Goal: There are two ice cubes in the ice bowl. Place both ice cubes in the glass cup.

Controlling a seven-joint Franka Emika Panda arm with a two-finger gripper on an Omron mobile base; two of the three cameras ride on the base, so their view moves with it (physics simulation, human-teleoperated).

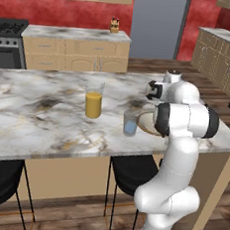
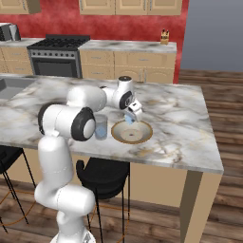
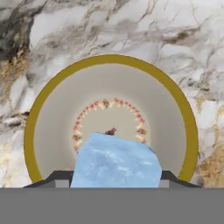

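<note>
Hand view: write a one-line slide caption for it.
Tool shut on an ice cube, held above the ice bowl on the marble counter.

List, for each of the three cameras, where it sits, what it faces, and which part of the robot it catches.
Left base view: behind-left, facing the island; arm at lower right, glass cup beside the ice bowl.
Right base view: behind-right, same island; arm at lower left, hand holding an ice cube over the bowl.
Hand view: on the hand, looking down into the bowl; cube between its fingertips.
All three share the bowl.
</note>
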